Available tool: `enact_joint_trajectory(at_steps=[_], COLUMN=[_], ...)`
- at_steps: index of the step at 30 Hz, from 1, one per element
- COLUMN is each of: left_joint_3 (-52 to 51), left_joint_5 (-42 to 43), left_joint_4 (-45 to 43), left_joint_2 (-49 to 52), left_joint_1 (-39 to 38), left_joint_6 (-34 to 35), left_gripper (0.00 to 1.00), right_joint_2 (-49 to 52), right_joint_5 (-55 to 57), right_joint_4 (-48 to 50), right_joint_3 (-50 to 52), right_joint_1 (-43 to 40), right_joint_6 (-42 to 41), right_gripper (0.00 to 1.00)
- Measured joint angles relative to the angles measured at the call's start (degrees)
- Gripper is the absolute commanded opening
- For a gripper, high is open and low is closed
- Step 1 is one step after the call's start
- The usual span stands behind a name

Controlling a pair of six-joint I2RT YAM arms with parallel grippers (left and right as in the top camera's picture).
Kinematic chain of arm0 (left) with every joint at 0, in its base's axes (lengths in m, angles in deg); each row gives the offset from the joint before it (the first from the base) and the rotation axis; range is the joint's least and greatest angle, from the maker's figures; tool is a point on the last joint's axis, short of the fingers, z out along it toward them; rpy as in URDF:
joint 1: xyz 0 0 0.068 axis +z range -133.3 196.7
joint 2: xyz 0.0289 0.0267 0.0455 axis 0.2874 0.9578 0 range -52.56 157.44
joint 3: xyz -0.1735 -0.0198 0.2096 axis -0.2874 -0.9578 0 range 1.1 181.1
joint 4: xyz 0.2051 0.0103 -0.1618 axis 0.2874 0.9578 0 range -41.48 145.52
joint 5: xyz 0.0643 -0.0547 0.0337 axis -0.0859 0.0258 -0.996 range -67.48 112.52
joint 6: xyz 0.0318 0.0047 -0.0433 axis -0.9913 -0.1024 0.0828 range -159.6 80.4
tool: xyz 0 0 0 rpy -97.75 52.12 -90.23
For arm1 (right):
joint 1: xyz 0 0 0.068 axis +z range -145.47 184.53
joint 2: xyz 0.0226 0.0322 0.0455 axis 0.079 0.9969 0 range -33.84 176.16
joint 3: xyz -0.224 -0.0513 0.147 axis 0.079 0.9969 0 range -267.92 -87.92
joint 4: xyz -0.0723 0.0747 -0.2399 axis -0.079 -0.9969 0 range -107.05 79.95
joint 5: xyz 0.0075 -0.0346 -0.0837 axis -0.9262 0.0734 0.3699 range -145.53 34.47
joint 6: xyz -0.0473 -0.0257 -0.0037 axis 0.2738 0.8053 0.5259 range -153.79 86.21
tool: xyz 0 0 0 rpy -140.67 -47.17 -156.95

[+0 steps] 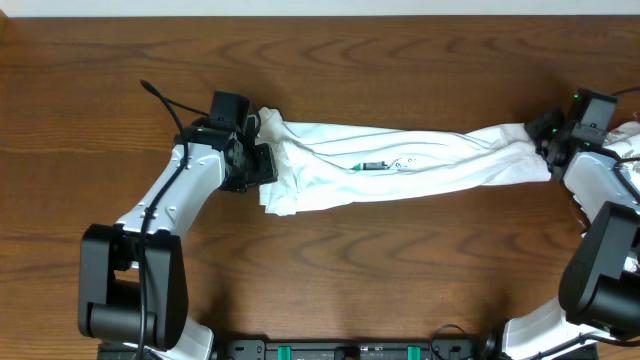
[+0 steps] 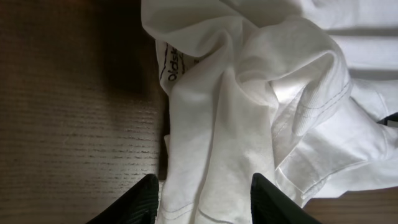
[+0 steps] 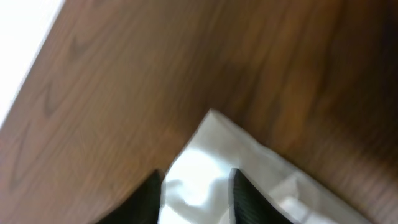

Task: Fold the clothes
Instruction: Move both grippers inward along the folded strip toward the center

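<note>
The clothes, a white T-shirt [image 1: 430, 160], lie bunched into a long band across the wooden table, with a small dark and green chest graphic [image 1: 373, 166] near the middle. My left gripper [image 1: 264, 162] is at the band's left end. In the left wrist view its jaws [image 2: 204, 198] stand apart over crumpled shirt fabric [image 2: 249, 93] that fills the gap without looking pinched. My right gripper [image 1: 546, 140] is at the right end. The right wrist view is blurred, and there its jaws [image 3: 198, 190] stand apart around a corner of the shirt [image 3: 214, 140].
Bare wood table [image 1: 330, 270] lies in front of and behind the shirt. A pale strip [image 1: 320, 6] runs along the far edge. A black cable [image 1: 160, 98] loops off the left arm. Something white [image 1: 628, 132] shows at the right edge behind the right arm.
</note>
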Motion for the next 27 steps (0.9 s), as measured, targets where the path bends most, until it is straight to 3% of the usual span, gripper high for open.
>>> enact_joint_trajectory(at_steps=[4,8,11,18,22,27], left_joint_3=[0.0,0.0,0.0,0.0,0.0,0.0], left_joint_5=[0.04,1.62,3.28,4.22,3.89,3.17], left_joint_4=[1.01,1.57,1.51,0.04,-1.6,-3.39], left_joint_2=[-0.22,-2.97,-7.13,-9.6,-6.25,-0.59], left_joint_1=[0.0,0.0,-0.28,-5.84,-10.29,-13.14], left_joint_6=[-0.2,-0.28,-0.46,-3.65,-6.27,-9.51], left_gripper=[0.49,0.5,0.49,0.49,0.42,0.42], right_joint_2=[0.04,0.04,0.04,0.04,0.07,0.07], right_joint_5=[-3.61,-14.56,-24.96,-33.16,-27.3,-18.99], right_joint_4=[-0.11,-0.59,-0.94,-12.13,-18.78,-18.01], right_joint_3=[0.0,0.0,0.0,-0.07,-0.09,-0.09], right_joint_1=[-1.81,-4.15,-5.29,-2.89,1.31,5.31], right_joint_6=[4.35,8.02,10.82,16.17,17.35,18.4], right_gripper=[0.74,0.76,0.68,0.09,0.03,0.01])
